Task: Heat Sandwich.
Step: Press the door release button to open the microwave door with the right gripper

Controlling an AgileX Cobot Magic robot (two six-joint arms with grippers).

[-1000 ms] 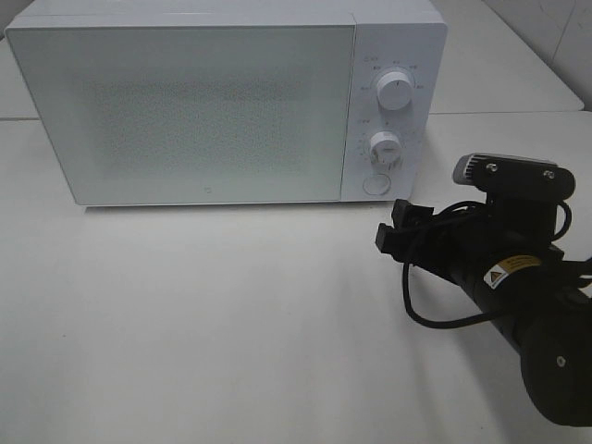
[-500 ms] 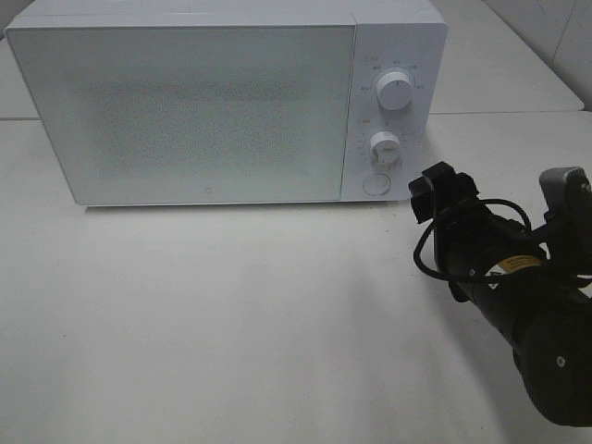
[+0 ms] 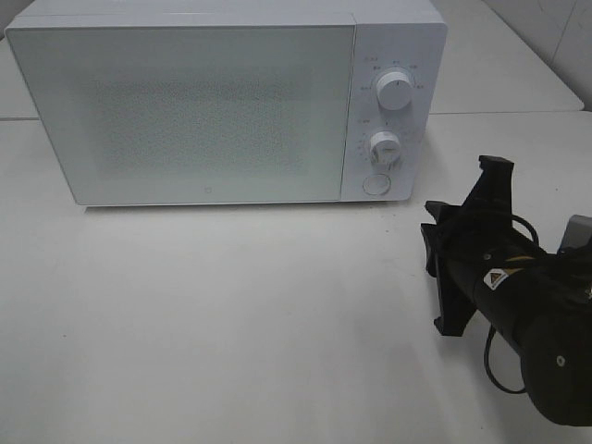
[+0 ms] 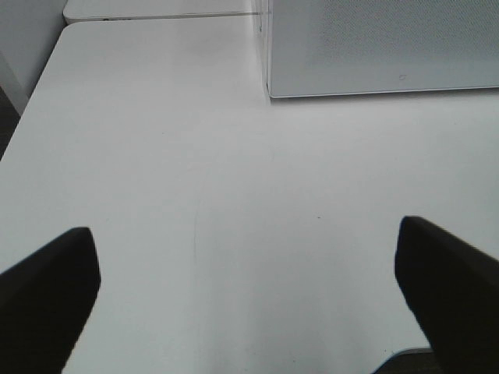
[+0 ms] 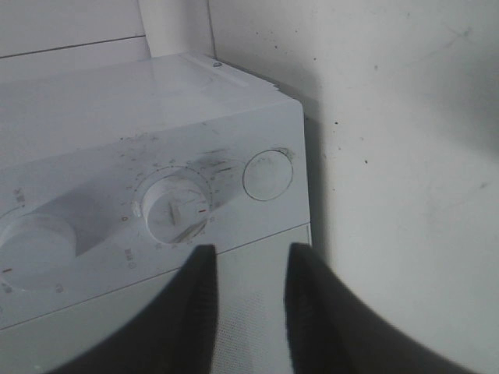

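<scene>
Right gripper (image 5: 251,255), its fingers narrowly parted and empty only in its wrist view, is hovering by the microwave (image 5: 117,101) dial (image 5: 173,209); left gripper (image 4: 245,261) is gaping wide over the worktop (image 4: 195,156); the sandwich is showing nowhere.

left end effector (image 4: 245,232) spread wide — right end effector (image 5: 251,251) narrowly parted

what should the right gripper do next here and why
Probably ease the right gripper forward onto the round button beside the lower knob. The microwave door is shut, no sandwich shows in any view, and the jaws stand narrowly apart, too close to span the knob, which suits a press rather than a twist.
</scene>
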